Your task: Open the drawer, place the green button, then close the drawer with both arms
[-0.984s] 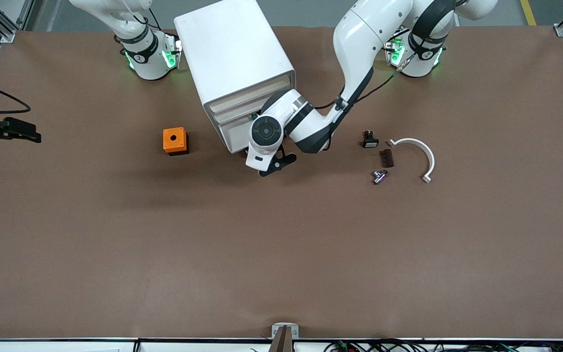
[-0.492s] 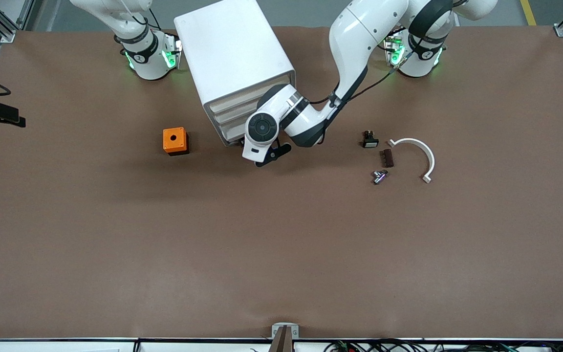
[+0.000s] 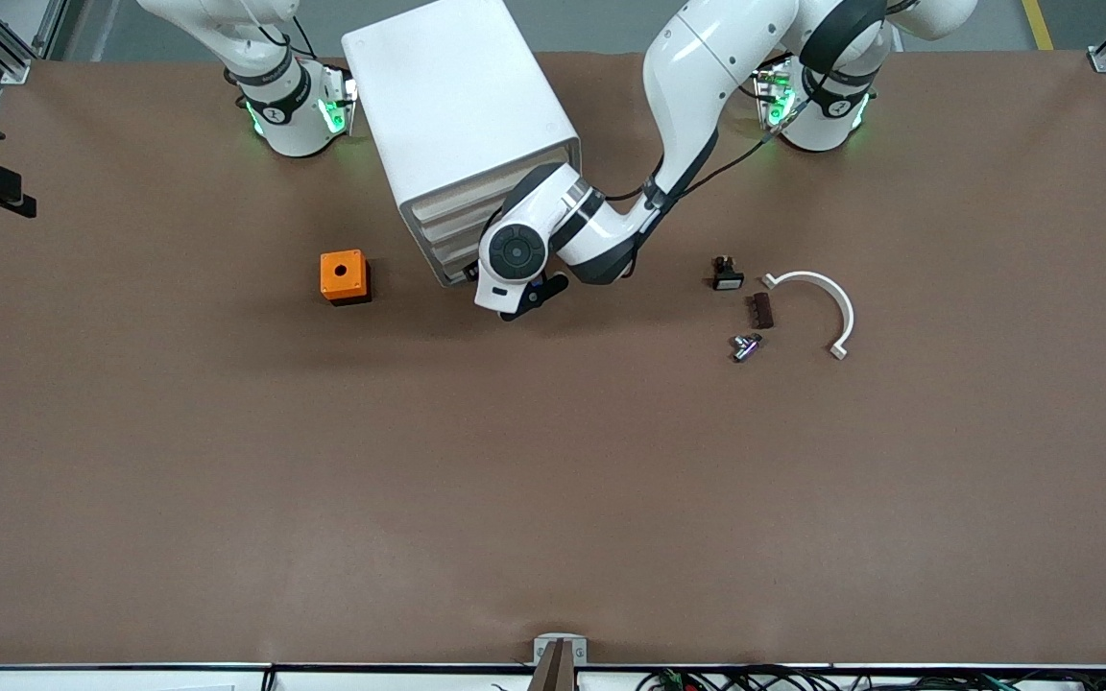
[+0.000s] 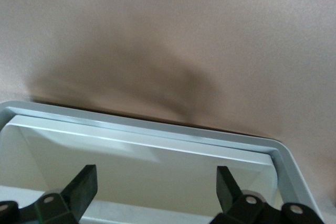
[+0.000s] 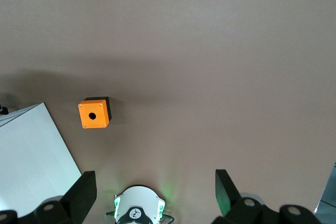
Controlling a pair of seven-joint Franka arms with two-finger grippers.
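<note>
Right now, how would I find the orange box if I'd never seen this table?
Start at the big white cabinet standing between the two arm bases. Beside its front, toward the right arm's end of the table, sits the orange box, alone on the brown table. It is the only orange thing, a small cube with a round hole on top.

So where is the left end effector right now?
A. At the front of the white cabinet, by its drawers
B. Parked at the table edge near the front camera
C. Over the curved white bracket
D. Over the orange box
A: the left end effector sits at the front of the white cabinet, and the left wrist view shows its open fingers over a drawer rim.
</note>
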